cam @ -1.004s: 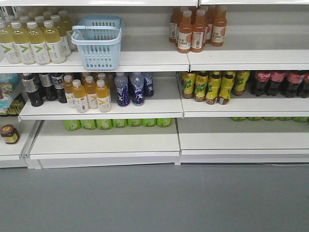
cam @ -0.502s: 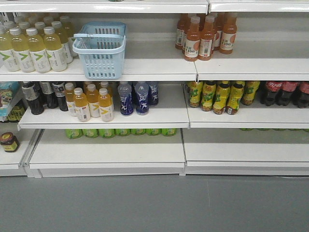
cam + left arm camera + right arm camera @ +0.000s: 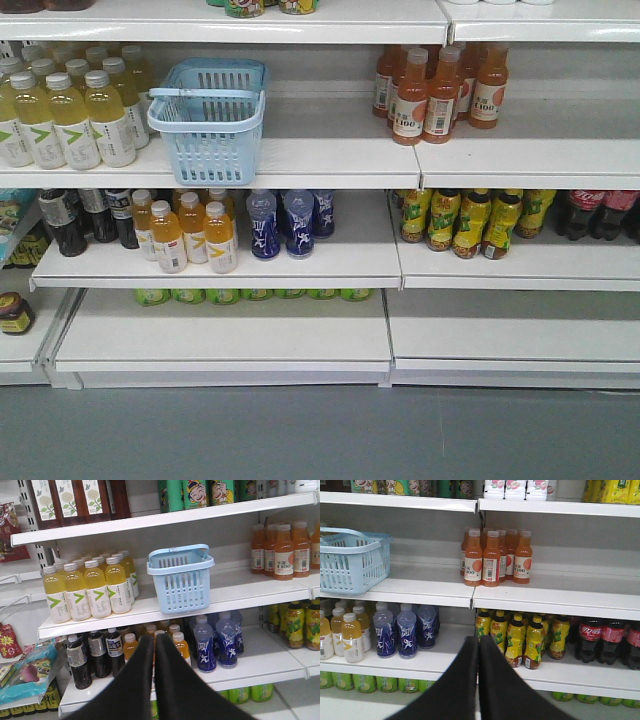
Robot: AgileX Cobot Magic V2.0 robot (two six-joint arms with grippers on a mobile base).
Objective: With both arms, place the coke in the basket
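The coke bottles (image 3: 592, 212) stand at the far right of the second shelf, dark with red labels; they also show in the right wrist view (image 3: 590, 640). The light blue basket (image 3: 210, 120) stands on the upper shelf, left of centre; it also shows in the left wrist view (image 3: 181, 577) and at the left edge of the right wrist view (image 3: 350, 560). My left gripper (image 3: 154, 639) is shut and empty, in front of the orange-yellow bottles, well short of the shelves. My right gripper (image 3: 478, 640) is shut and empty, left of the coke. Neither gripper shows in the front view.
Yellow drinks (image 3: 70, 115) stand left of the basket, orange juice bottles (image 3: 440, 90) to its right. Blue bottles (image 3: 285, 220), yellow-green tea bottles (image 3: 470, 220) and dark bottles (image 3: 85, 215) fill the second shelf. Green bottles (image 3: 250, 295) lie low. Grey floor (image 3: 320, 430) lies in front.
The front view has shifted: the shelves sit lower and further right in frame, and the goods on the top shelf have come into view. Nothing on the shelves has moved.
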